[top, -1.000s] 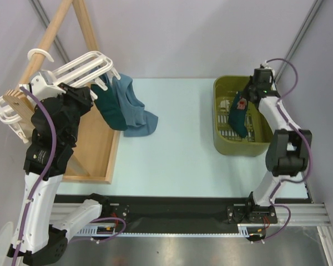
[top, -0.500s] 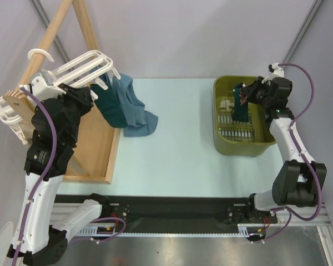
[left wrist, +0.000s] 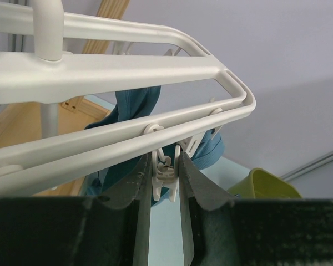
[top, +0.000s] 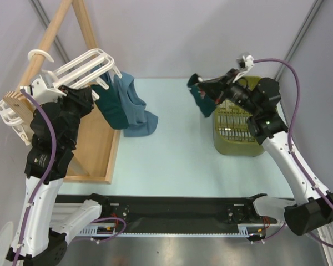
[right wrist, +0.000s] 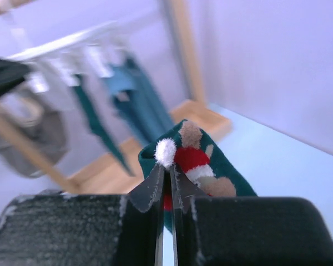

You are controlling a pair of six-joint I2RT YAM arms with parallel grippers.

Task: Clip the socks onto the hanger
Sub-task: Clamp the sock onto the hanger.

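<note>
Right wrist view: grips green sock in clenched right pincer, fabric bunched just past it. Left wrist view: squeezes white clip of hanger with left pincer, three socks hanging just behind.

You'll find the hanger in the upper left of the overhead view, against the wooden rack. Three socks dangle beneath it, and one clip sits inside the left gripper. The basket sits at right. Just left of it, a fourth sock hangs from the right gripper above the table.
</note>
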